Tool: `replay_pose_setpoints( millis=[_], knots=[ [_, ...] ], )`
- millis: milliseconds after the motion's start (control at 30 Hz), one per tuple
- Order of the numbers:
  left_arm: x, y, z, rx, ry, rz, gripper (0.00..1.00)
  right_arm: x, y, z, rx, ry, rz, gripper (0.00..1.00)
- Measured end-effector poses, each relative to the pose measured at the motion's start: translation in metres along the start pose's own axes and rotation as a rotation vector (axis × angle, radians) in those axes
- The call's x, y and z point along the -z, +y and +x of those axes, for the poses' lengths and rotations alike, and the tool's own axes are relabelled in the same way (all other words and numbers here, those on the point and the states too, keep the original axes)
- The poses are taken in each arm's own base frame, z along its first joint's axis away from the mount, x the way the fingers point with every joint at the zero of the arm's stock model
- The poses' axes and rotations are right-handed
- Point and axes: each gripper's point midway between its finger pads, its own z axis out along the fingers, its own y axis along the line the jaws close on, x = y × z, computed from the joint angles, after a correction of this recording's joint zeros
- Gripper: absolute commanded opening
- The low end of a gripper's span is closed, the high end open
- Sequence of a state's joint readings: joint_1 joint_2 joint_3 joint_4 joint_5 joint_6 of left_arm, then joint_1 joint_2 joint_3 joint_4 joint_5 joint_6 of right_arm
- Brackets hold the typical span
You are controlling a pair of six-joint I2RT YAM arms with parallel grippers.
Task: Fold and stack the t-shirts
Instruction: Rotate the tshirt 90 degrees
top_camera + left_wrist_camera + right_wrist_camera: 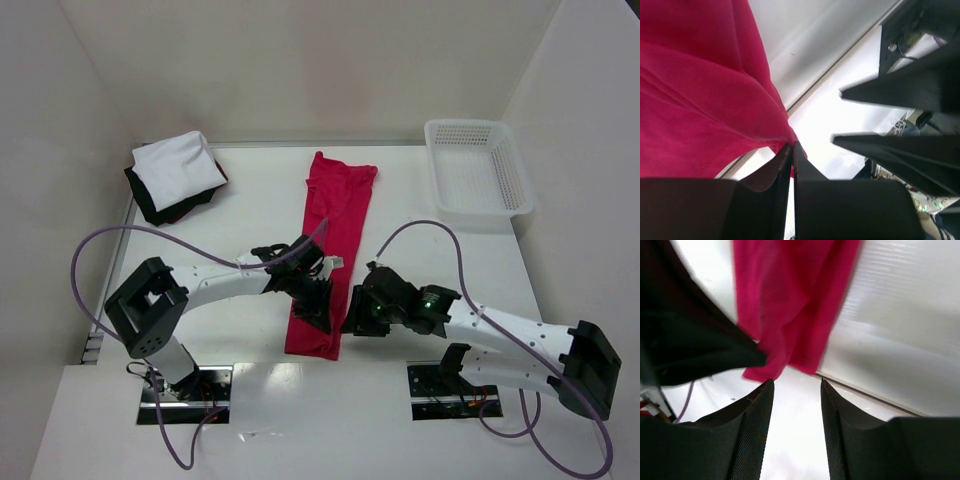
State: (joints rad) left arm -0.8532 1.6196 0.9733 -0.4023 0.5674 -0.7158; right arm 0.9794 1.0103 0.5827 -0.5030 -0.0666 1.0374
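My left claw (791,146) pinched shut on the near hem of the red t-shirt (340,215), folded to a long strip, likely for the cross fold; my right claw (796,382) gaped empty beside it. The white t-shirt (178,168) lay on the black t-shirt (150,207), far left.

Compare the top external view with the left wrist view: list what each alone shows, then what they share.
Only top external: the white plastic mesh basket, and the folded white cloth t-shirt lying on the black cloth t-shirt. Only left wrist: the left tool seen shut tight on an edge of the crimson red cloth t-shirt. Both: that red t-shirt and the right tool.
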Motion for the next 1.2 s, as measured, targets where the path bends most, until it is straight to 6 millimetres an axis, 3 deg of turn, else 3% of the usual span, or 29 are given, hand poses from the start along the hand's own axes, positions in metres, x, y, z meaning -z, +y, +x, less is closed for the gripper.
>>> replay_pose_setpoints(
  millis=[233,433,533,700,833,867,967,1033,1200],
  knots=[
    [0.017,-0.003,-0.016,0.028,-0.089,0.007,0.1,0.025,0.018,-0.003,0.043,-0.042,-0.13,0.5],
    [0.019,-0.009,-0.017,0.029,-0.09,0.034,0.11,0.017,0.006,0.005,0.056,-0.008,-0.095,0.56],
    [0.018,-0.006,-0.014,0.033,-0.082,0.034,0.11,0.014,0.003,0.006,0.066,0.001,-0.083,0.57],
    [0.015,0.014,0.008,0.081,-0.054,-0.009,0.12,0.013,0.002,0.006,0.075,0.003,-0.078,0.57],
    [0.021,0.024,0.024,0.126,-0.061,-0.039,0.28,0.013,0.002,0.007,0.077,0.004,-0.077,0.61],
    [0.022,0.025,0.026,0.13,-0.067,-0.044,0.44,0.012,0.002,0.007,0.076,0.005,-0.075,0.62],
    [0.026,0.028,0.026,0.144,-0.084,-0.064,0.62,0.01,0.0,0.007,0.082,0.008,-0.066,0.7],
    [0.026,0.03,0.026,0.152,-0.09,-0.079,0.79,0.008,-0.003,0.006,0.089,0.007,-0.053,0.78],
    [0.029,0.044,0.028,0.179,-0.099,-0.16,0.85,0.004,-0.004,-0.003,0.104,-0.025,-0.014,0.78]
  ],
)
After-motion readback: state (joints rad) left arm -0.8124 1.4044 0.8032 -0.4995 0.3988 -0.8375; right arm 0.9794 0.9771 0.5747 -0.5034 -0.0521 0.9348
